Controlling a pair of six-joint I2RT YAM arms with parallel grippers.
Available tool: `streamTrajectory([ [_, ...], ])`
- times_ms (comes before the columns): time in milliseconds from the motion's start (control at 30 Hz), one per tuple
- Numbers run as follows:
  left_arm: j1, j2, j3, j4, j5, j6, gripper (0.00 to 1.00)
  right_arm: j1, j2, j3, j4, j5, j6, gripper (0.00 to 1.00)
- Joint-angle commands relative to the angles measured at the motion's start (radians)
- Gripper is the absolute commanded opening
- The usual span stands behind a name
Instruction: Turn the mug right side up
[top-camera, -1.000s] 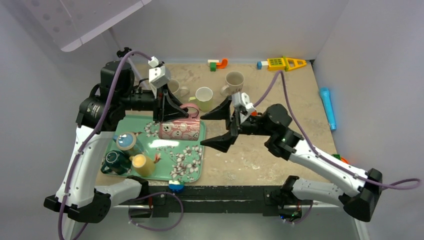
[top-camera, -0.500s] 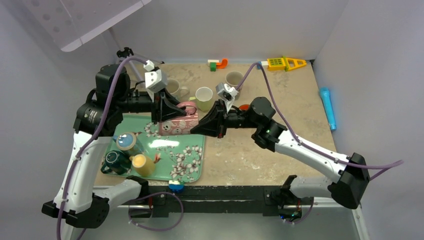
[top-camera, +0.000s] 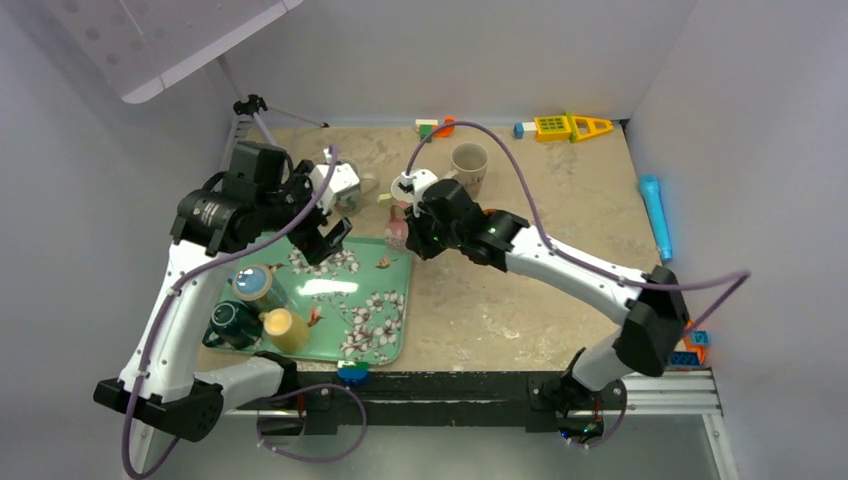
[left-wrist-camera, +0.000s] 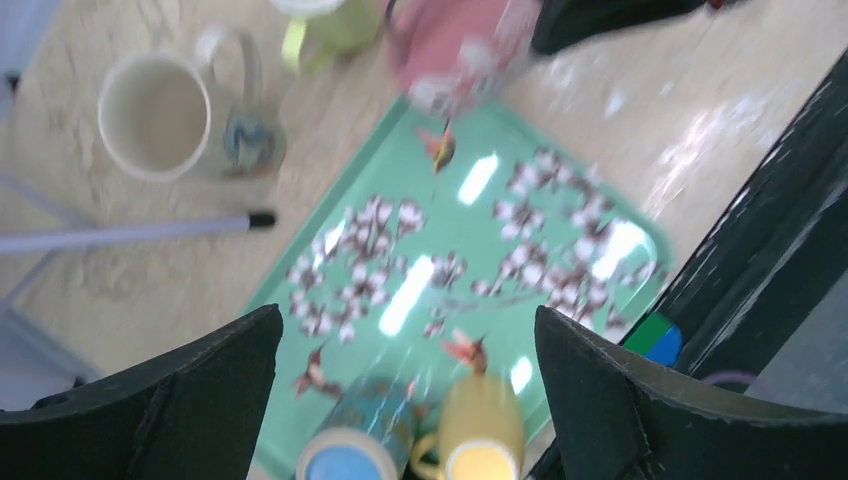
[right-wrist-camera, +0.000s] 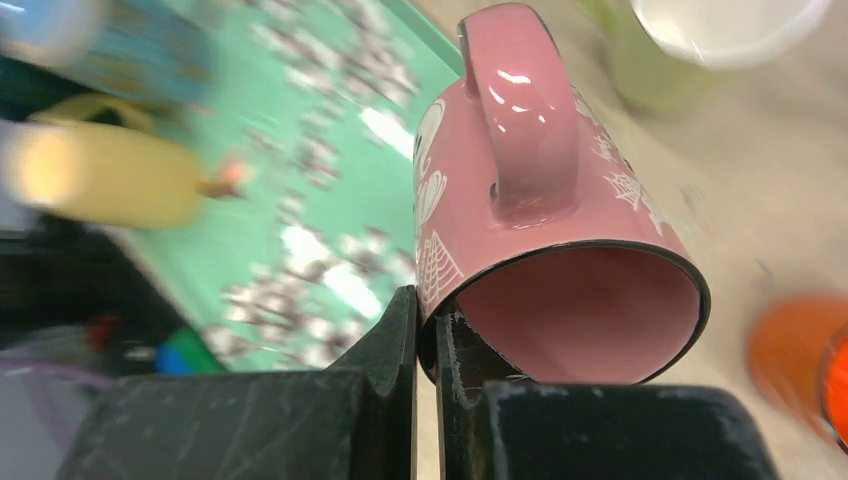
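Observation:
The pink mug with white web drawings hangs tilted at the back right corner of the green flowered tray. Its open mouth faces the right wrist camera and its handle lies on the upper side. My right gripper is shut on the mug's rim, one finger inside and one outside. From above the mug shows only as a small pink patch beside the right gripper. My left gripper hangs open over the tray's back left part, apart from the mug. Nothing sits between its fingers.
On the tray's left stand a teal mug, a dark green mug and a yellow mug. Behind the tray are a cream mug and a light green mug. Another cream mug, toys and a blue cylinder lie further back and right.
My left gripper let go of the pink mug, opened and drew back left. My right gripper shut on the mug's rim and swung it to the tray's back right corner.

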Motion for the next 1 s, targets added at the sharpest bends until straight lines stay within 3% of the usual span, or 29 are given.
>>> streamTrajectory([
  [0, 0.007, 0.043, -0.079, -0.209, -0.319, 0.232, 1.0, -0.003, 0.134, 0.169, -0.312, 0.293, -0.057, 0.0],
  [200, 0.014, 0.069, -0.186, -0.25, -0.409, 0.25, 0.96, -0.003, 0.281, 0.257, -0.486, 0.396, -0.036, 0.0],
  [333, 0.099, 0.142, -0.21, -0.223, -0.417, 0.256, 0.96, -0.003, 0.337, 0.284, -0.521, 0.408, -0.036, 0.0],
  [467, 0.193, 0.25, -0.223, -0.144, -0.524, 0.266, 0.98, -0.003, 0.372, 0.314, -0.536, 0.435, -0.044, 0.0],
  [767, 0.266, 0.332, -0.229, -0.141, -0.542, 0.277, 0.99, -0.003, 0.351, 0.336, -0.487, 0.42, -0.072, 0.53],
  [967, 0.361, 0.328, -0.246, -0.167, -0.516, 0.32, 1.0, -0.002, 0.332, 0.335, -0.473, 0.43, -0.084, 0.63],
])
